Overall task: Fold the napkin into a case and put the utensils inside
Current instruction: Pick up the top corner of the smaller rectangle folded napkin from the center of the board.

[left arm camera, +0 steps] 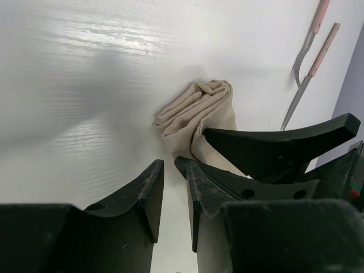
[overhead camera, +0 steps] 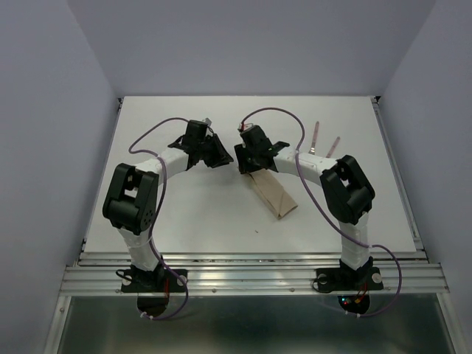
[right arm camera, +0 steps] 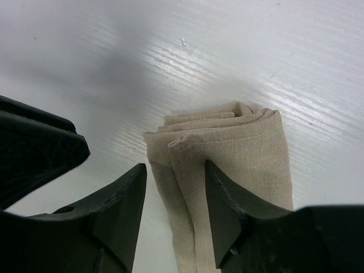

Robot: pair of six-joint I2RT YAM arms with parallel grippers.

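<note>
**Napkin folded, both my grippers loose around its far end**

The napkin (right arm camera: 239, 148) lies on the table (overhead camera: 184, 214) as a narrow layered strip, slanting away from my right arm's base. Its rolled end faces both of my wrist cameras. To me the fold looks finished, or nearly so.

My right gripper (right arm camera: 173, 187) stands over that end with its jaws apart. One finger (right arm camera: 227, 210) sits above the cloth and the other is off its edge, so I straddle the layers but pinch nothing. My left gripper (left arm camera: 170, 182) hangs just beside it, over bare table, with its jaws parted a little and nothing between them. I judge both sit here because this end is where the layers needed holding, and where a pocket would be entered.

The fork (left arm camera: 310, 42) and knife (left arm camera: 310, 77) lie side by side beyond the napkin, towards the far right of the table, well apart from it and untouched. Loading them is not yet begun.
</note>
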